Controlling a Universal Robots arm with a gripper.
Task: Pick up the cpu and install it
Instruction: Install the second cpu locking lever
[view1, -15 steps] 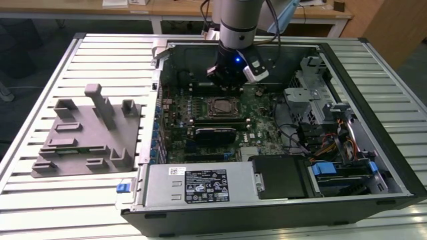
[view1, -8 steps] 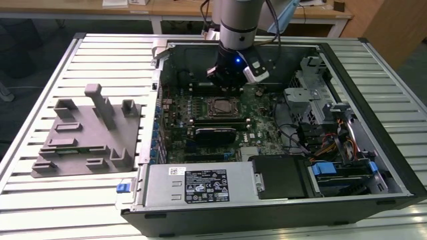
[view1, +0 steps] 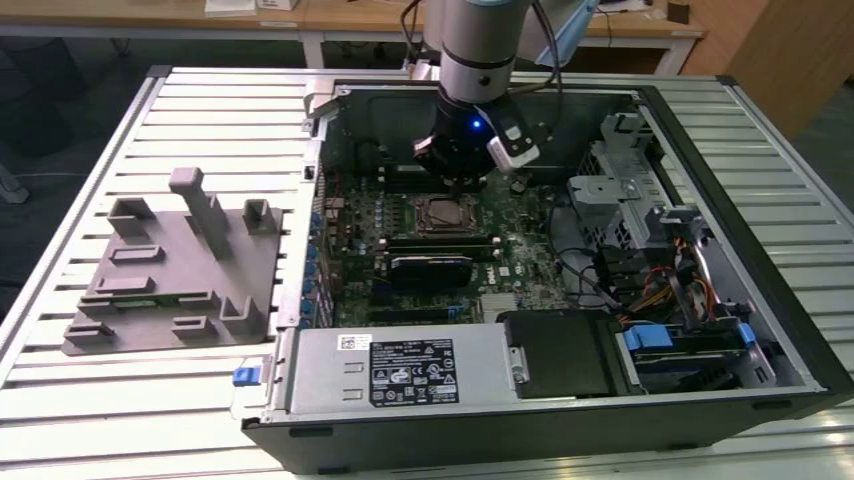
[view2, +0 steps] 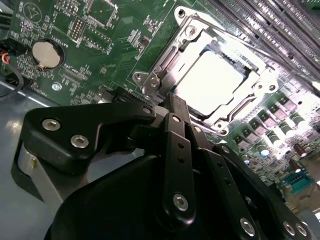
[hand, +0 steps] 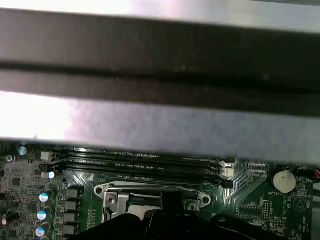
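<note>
the cpu (view2: 216, 82) lies flat inside the socket frame (view2: 150, 86) on the motherboard (view1: 514, 215) of the open computer case (view1: 747, 230). the gripper (view2: 174, 102) hangs just above the socket's edge, fingers pressed together, holding nothing.

Arm (view1: 474, 45): held upright in the exterior view, its silver-grey wrist section pointed straight down, a blue light lit near its lower end.
Claw (view1: 461, 180): carried low beneath the wrist, its black body directed downward.
Claw linkage (view2: 172, 165): seen in the second wrist view as black bolted bars drawn to a narrow tip; the fingers are closed together.
</note>
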